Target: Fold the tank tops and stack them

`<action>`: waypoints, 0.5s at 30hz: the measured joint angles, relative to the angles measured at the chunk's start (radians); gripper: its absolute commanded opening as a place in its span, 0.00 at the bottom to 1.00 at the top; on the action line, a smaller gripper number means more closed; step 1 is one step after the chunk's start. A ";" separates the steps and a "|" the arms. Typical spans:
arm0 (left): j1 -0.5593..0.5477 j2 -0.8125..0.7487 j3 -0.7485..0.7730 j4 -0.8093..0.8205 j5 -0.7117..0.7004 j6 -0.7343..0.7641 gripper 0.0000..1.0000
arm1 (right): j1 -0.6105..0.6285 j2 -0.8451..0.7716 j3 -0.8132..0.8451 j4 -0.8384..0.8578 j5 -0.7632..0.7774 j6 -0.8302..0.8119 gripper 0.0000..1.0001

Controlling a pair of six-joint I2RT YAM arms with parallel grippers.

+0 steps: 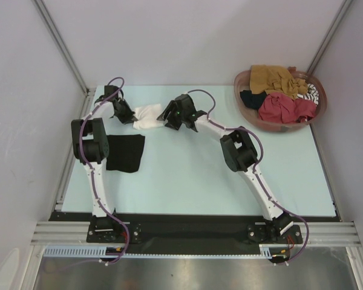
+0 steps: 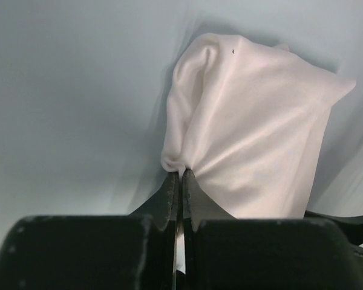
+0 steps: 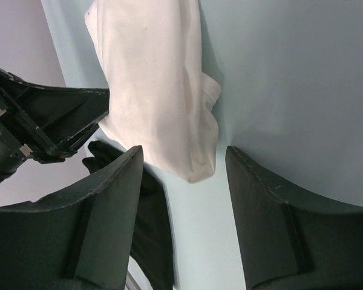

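The white tank top (image 1: 148, 116) is lying bunched on the far part of the table (image 1: 230, 181), stretched between our 2 grippers. Our left gripper (image 2: 180, 175) is clenching a gathered corner of it. The cloth is fanning out from that pinch in tight creases, which tells us the grip is biting fabric and not air. We are holding that end so that it acts as an anchor while the other end is taken.

Our right gripper (image 3: 184, 160) is standing released, its 2 fingers spread on either side of the garment's opposite end. That end is lying in the gap with neither finger touching it. We judge this to be the approach for a 2nd grasp, so the top can be drawn out flat for folding.

The black tank top (image 1: 125, 152) is lying as a flat rectangle on the left side of the table, beside our left arm. We are treating it as the base of the stack.

The basket (image 1: 239, 81) is sitting at the far right corner, well apart from both grippers. It is holding the mustard top (image 1: 277, 78), the red top (image 1: 284, 107), the striped top (image 1: 313, 92) and another dark one, all crumpled.
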 measured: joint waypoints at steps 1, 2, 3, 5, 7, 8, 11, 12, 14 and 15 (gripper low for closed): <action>0.000 0.000 0.000 -0.003 0.004 0.002 0.00 | -0.002 0.002 0.002 -0.001 -0.002 0.002 0.60; 0.000 0.000 0.000 -0.005 0.008 0.006 0.00 | -0.004 0.005 0.004 -0.001 -0.003 0.003 0.59; 0.000 0.000 0.000 -0.008 0.011 0.010 0.00 | -0.006 0.008 0.008 0.000 -0.006 0.005 0.59; 0.000 0.000 0.000 -0.013 0.014 0.017 0.00 | -0.012 0.019 0.024 -0.001 -0.006 0.005 0.58; 0.000 0.000 0.001 -0.019 0.018 0.023 0.00 | -0.016 0.039 0.055 -0.003 -0.006 0.004 0.58; 0.000 0.000 0.003 -0.023 0.019 0.026 0.00 | -0.018 0.048 0.071 -0.004 -0.006 0.003 0.57; -0.001 0.000 0.008 -0.040 0.022 0.033 0.00 | -0.021 0.085 0.126 -0.004 -0.008 0.002 0.53; -0.002 0.000 0.011 -0.047 0.022 0.035 0.00 | -0.022 0.095 0.141 -0.003 -0.011 0.002 0.52; -0.002 0.000 0.013 -0.059 0.023 0.042 0.00 | -0.024 0.109 0.154 0.008 -0.018 0.005 0.48; -0.003 0.000 0.016 -0.065 0.023 0.044 0.00 | -0.025 0.111 0.154 0.010 -0.021 0.004 0.41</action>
